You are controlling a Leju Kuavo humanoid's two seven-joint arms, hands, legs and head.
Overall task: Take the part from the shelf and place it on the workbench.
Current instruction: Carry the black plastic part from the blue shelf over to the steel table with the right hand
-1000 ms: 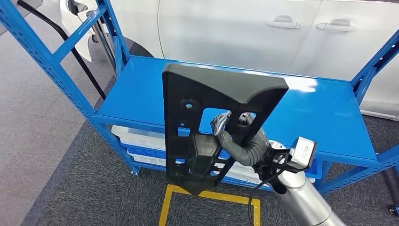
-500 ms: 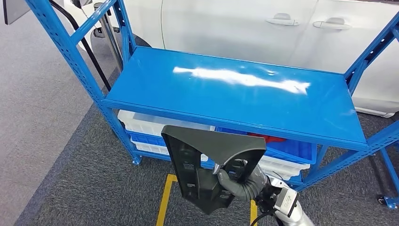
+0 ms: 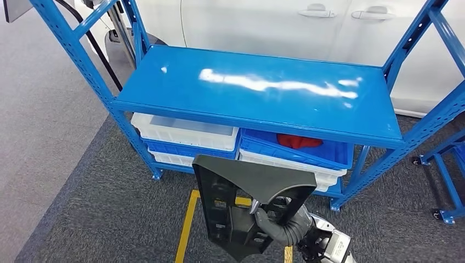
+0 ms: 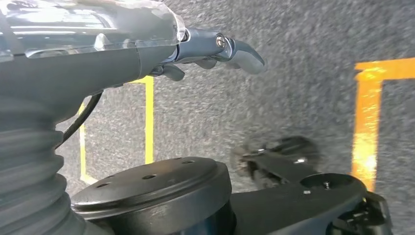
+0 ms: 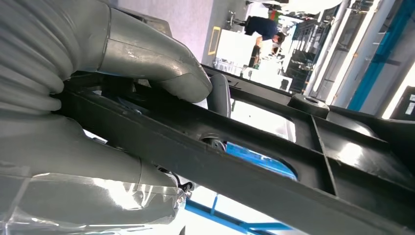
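Backing away from the shelf [image 3: 257, 104], you are carrying the part [image 3: 241, 205] clamped in your right hand [image 3: 277, 227]; left hand [image 4: 205, 51] probably hanging empty, fingers loosely curled.

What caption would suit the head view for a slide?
Right hand holds the black plastic part upright in front of the blue shelf, whose top level is bare.
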